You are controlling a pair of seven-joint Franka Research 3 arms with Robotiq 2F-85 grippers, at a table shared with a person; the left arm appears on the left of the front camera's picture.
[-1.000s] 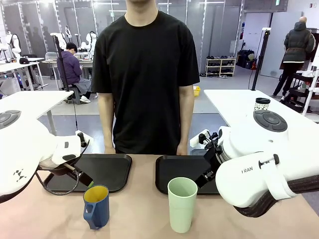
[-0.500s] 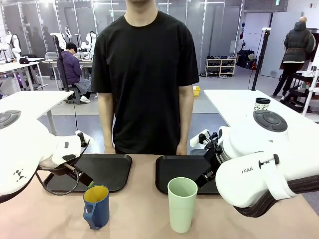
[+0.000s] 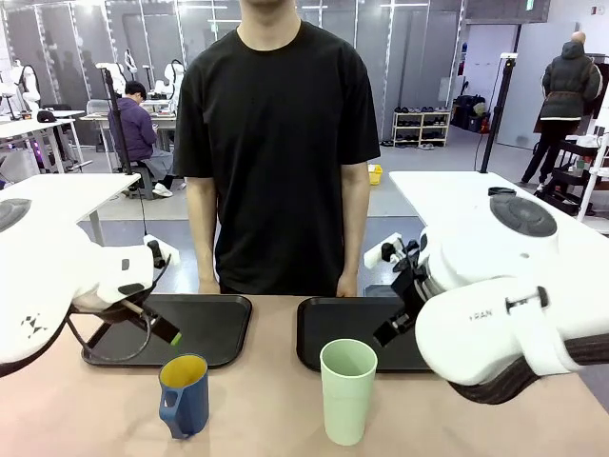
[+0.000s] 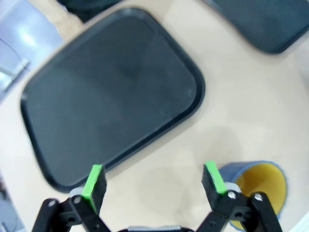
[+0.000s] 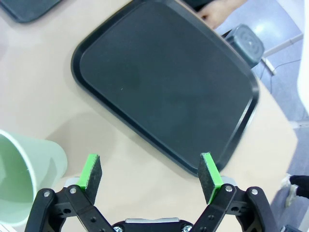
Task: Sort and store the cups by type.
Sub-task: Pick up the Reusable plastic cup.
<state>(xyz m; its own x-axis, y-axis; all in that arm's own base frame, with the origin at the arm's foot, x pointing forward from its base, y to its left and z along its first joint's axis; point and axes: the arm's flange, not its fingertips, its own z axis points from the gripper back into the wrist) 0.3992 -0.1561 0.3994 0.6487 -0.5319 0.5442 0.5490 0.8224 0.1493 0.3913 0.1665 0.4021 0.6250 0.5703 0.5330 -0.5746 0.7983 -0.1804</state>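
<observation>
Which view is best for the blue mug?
Front view: the mug stands whole, handle and yellow inside clear. Left wrist view: part of its rim at the bottom corner, partly behind the left gripper.

Bright, even light; the tumbler (image 3: 347,390) casts a soft shadow; left wrist view blurred.

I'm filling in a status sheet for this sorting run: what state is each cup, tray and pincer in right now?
blue mug: upright on the table, outside both trays, not held.
green tumbler: upright on the table, outside both trays, not held.
left tray: flat on the table, nothing in it.
right tray: flat on the table, nothing in it.
left pincer: open, holding nothing.
right pincer: open, holding nothing.
</observation>
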